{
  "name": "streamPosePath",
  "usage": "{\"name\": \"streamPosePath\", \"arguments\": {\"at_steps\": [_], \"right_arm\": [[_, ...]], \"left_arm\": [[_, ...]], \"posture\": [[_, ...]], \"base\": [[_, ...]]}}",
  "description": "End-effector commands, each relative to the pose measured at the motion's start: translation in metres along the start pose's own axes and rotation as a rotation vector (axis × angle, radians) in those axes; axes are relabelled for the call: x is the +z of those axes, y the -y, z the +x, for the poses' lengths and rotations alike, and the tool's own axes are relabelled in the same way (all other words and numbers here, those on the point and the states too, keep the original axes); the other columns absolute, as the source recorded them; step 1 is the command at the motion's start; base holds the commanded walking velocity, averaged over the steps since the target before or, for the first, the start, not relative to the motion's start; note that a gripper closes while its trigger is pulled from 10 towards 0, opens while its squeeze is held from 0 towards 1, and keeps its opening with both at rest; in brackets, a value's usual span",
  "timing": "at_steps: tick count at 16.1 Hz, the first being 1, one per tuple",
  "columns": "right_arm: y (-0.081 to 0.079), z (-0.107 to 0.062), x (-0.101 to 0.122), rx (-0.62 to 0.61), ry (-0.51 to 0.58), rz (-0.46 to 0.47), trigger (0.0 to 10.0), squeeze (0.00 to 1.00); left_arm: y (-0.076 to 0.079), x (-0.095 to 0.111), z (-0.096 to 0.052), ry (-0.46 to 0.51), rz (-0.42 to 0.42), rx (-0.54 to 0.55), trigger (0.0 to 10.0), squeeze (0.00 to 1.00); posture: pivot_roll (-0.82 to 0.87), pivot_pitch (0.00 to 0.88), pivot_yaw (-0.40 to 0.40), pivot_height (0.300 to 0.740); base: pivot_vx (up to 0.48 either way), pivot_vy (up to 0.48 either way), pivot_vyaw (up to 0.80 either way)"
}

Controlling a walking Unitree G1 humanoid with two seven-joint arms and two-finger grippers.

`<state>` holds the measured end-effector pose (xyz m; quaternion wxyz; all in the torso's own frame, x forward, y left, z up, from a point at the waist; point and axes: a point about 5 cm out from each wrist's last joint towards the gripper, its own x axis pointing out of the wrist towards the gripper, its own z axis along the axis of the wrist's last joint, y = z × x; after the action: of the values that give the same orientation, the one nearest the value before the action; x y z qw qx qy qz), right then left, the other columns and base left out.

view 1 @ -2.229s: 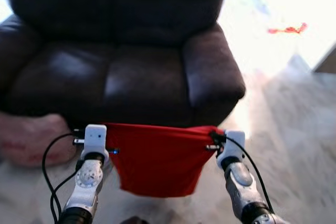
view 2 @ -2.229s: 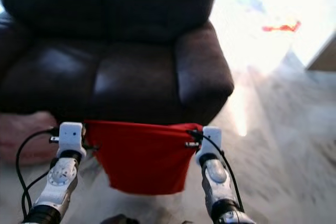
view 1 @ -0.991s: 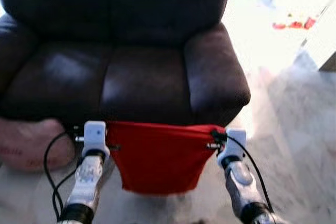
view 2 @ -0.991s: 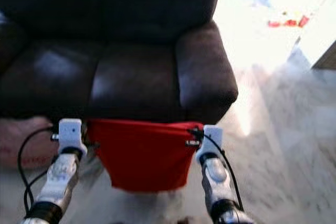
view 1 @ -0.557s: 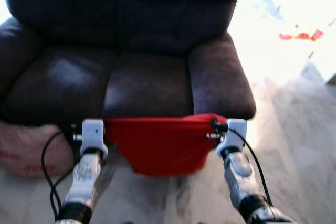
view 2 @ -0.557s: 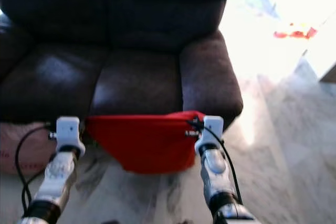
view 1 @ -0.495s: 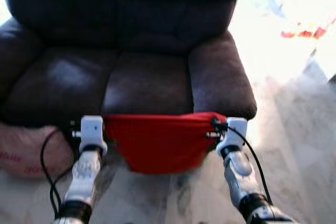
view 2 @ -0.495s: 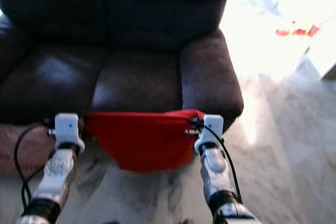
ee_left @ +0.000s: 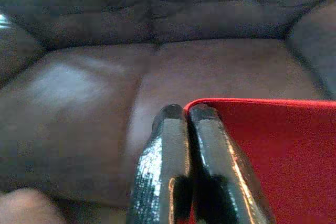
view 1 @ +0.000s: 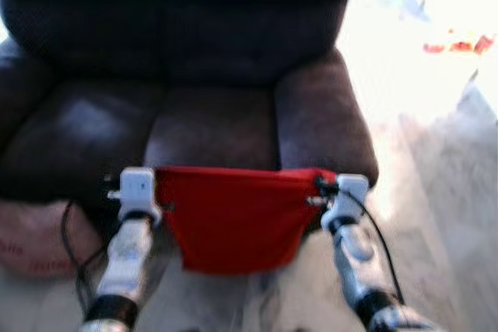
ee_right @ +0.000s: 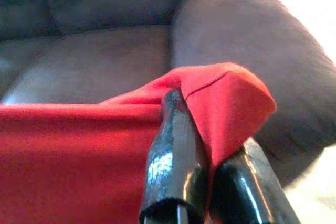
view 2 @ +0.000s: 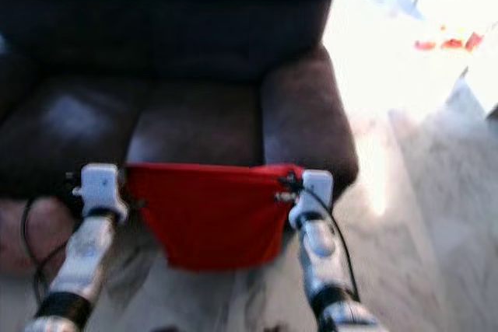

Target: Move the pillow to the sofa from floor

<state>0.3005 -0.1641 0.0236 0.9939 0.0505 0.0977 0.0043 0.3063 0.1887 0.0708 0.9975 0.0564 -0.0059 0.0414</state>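
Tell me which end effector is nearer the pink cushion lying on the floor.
Left. The left end effector pinches the red fabric pillow just beside the pink cushion; the right end effector holds the pillow's far corner.

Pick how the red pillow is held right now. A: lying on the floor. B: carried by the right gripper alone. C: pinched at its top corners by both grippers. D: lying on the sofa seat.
C: the left gripper and right gripper each pinch a top corner of the red pillow.
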Motion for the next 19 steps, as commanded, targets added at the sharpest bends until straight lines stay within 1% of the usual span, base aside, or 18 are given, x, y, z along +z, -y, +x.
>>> {"name": "streamPosePath", "arguments": {"at_steps": [1, 2, 4, 5, 6, 7, 8, 9, 10, 11, 12, 15, 19], "right_arm": [[0.01, 0.006, 0.02, -0.056, 0.093, 0.017, 10.0, 0.0], [0.009, 0.007, 0.023, -0.054, 0.105, 0.014, 10.0, 0.0], [0.009, 0.011, 0.044, -0.06, 0.205, 0.017, 10.0, 0.0], [0.006, 0.016, 0.07, -0.044, 0.303, 0.006, 10.0, 0.0], [0.005, 0.018, 0.087, -0.036, 0.361, 0.007, 10.0, 0.0], [0.002, 0.021, 0.113, -0.025, 0.447, 0.006, 10.0, 0.0], [0.0, 0.022, 0.131, -0.02, 0.507, 0.004, 10.0, 0.0], [-0.006, 0.021, 0.166, -0.012, 0.61, 0.015, 10.0, 0.0], [-0.01, 0.02, 0.184, -0.009, 0.659, 0.012, 10.0, 0.0], [-0.014, 0.018, 0.194, 0.003, 0.69, 0.012, 10.0, 0.0], [-0.02, 0.015, 0.207, 0.023, 0.728, 0.015, 10.0, 0.0], [-0.03, 0.007, 0.219, 0.066, 0.747, 0.011, 10.0, 0.0], [-0.034, 0.003, 0.222, 0.08, 0.732, 0.016, 10.0, 0.0]], "left_arm": [[-0.018, 0.018, 0.007, 0.077, -0.002, 0.064, 10.0, 0.0], [-0.019, 0.019, 0.007, 0.084, 0.0, 0.065, 10.0, 0.0], [-0.021, 0.032, 0.01, 0.136, 0.021, 0.064, 10.0, 0.0], [-0.024, 0.056, 0.016, 0.216, 0.016, 0.076, 10.0, 0.0], [-0.025, 0.071, 0.021, 0.268, 0.024, 0.074, 10.0, 0.0], [-0.025, 0.092, 0.027, 0.34, 0.036, 0.068, 10.0, 0.0], [-0.025, 0.106, 0.03, 0.386, 0.038, 0.066, 10.0, 0.0], [-0.023, 0.129, 0.034, 0.457, 0.04, 0.061, 10.0, 0.0], [-0.022, 0.142, 0.036, 0.5, 0.061, 0.046, 10.0, 0.0], [-0.022, 0.151, 0.038, 0.529, 0.066, 0.043, 10.0, 0.0], [-0.023, 0.168, 0.041, 0.574, 0.067, 0.041, 10.0, 0.0], [-0.024, 0.192, 0.045, 0.62, 0.059, 0.044, 10.0, 0.0], [-0.023, 0.207, 0.046, 0.648, 0.038, 0.035, 10.0, 0.0]], "posture": [[0.09, 0.047, -0.034, 0.74], [0.09, 0.047, -0.034, 0.74], [0.09, 0.049, -0.033, 0.74], [0.08, 0.048, -0.034, 0.74], [0.09, 0.049, -0.034, 0.74], [0.09, 0.048, -0.035, 0.74], [0.09, 0.048, -0.033, 0.74], [0.08, 0.047, -0.033, 0.74], [0.08, 0.047, -0.034, 0.74], [0.08, 0.045, -0.035, 0.74], [0.09, 0.046, -0.037, 0.74], [0.08, 0.045, -0.037, 0.74], [0.08, 0.041, -0.04, 0.74]], "base": [[0.277, 0.0, 0.0], [0.274, 0.0, 0.0], [0.279, 0.0, 0.0], [0.281, 0.0, 0.0], [0.285, 0.0, 0.0], [0.285, 0.0, 0.0], [0.285, 0.0, 0.0], [0.285, 0.0, 0.0], [0.292, 0.0, 0.0], [0.296, 0.0, 0.0], [0.292, 0.0, 0.0], [0.298, 0.0, 0.0], [0.296, 0.0, 0.0]]}}
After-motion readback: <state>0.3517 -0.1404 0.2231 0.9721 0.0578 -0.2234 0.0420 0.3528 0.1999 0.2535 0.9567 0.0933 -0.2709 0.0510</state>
